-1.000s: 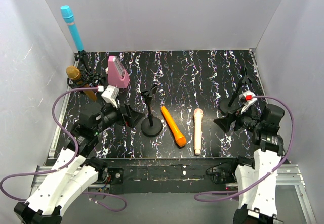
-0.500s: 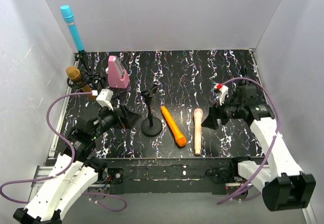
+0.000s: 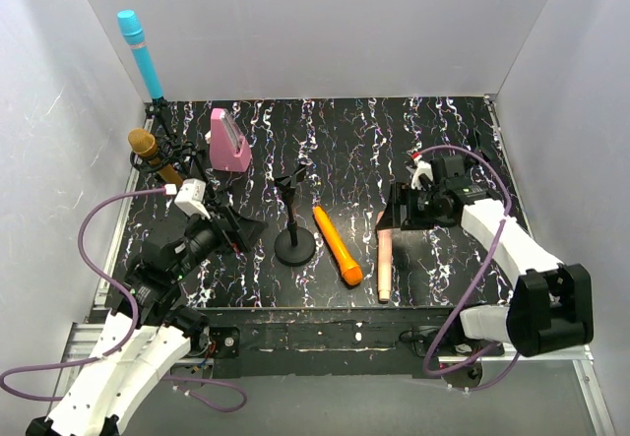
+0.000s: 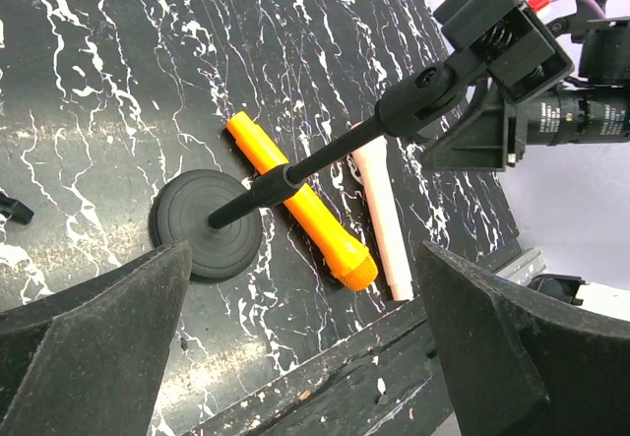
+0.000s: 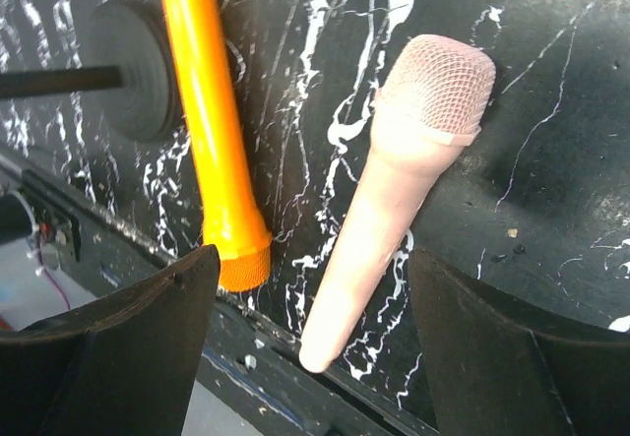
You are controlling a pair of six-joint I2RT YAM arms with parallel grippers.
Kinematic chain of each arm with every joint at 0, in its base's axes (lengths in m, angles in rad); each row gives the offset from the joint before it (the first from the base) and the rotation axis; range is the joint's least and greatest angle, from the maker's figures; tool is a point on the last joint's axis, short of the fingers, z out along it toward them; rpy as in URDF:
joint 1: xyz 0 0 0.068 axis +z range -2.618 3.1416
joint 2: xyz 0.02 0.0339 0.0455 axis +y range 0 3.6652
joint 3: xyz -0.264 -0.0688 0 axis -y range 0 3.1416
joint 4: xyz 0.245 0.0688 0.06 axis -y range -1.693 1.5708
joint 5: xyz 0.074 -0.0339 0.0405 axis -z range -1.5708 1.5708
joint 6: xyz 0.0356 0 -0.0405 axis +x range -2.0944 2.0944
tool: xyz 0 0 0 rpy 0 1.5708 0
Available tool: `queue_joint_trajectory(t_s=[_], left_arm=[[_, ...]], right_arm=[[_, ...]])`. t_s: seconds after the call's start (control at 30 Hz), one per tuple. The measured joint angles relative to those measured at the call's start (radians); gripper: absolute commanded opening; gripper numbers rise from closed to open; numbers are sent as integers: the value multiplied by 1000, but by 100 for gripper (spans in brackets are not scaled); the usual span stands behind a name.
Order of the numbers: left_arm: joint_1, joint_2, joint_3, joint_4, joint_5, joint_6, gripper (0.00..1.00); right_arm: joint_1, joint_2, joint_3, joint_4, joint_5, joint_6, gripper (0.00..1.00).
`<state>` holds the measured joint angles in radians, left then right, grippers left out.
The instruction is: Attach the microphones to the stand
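A cyan-blue microphone (image 3: pixel 141 57) stands upright in a holder at the back left, and a gold microphone (image 3: pixel 150 151) sits tilted in a holder just in front of it. The orange microphone (image 3: pixel 337 246) (image 4: pixel 300 205) (image 5: pixel 212 131) and the peach-pink microphone (image 3: pixel 384 259) (image 4: pixel 379 215) (image 5: pixel 394 190) lie flat on the table, side by side. An empty black stand (image 3: pixel 294 244) (image 4: pixel 205 224) rises left of them. My left gripper (image 3: pixel 246 229) (image 4: pixel 305 357) is open, left of the stand's base. My right gripper (image 3: pixel 391 218) (image 5: pixel 315 347) hangs open over the peach-pink microphone, jaws either side of it without touching.
A squat pink wedge block (image 3: pixel 228 141) stands at the back left. White walls close in the black marbled table (image 3: pixel 345 151) on three sides. The table's front edge (image 3: pixel 325 308) runs just beyond the near ends of the lying microphones.
My right arm has swung from the table's right side toward the middle and now hovers over the peach-pink microphone. My left gripper has drawn back slightly to the left.
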<state>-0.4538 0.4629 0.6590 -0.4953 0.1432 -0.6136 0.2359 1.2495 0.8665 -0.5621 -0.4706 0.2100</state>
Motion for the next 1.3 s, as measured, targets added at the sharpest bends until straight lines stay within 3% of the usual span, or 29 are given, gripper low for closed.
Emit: queue_joint_trajectory(t_s=[0.33,0.63,0.83,1.13,1.3], left_arm=[[0,57,10,-10,0,-1,98],[0,28,10,-15,1,7,98],[0,13,22,-27,-1,27,98],[0,12,26,-30,0,43,98],[0,11,47,-35,16,56,98]], right_arm=[[114,194,3,41,237,164,91],[171,327,54,34,367,185,82],[217,350,64,30,453,164,67],[229,392,98,11,451,125,27],[229,409,119,8,430,92,13]])
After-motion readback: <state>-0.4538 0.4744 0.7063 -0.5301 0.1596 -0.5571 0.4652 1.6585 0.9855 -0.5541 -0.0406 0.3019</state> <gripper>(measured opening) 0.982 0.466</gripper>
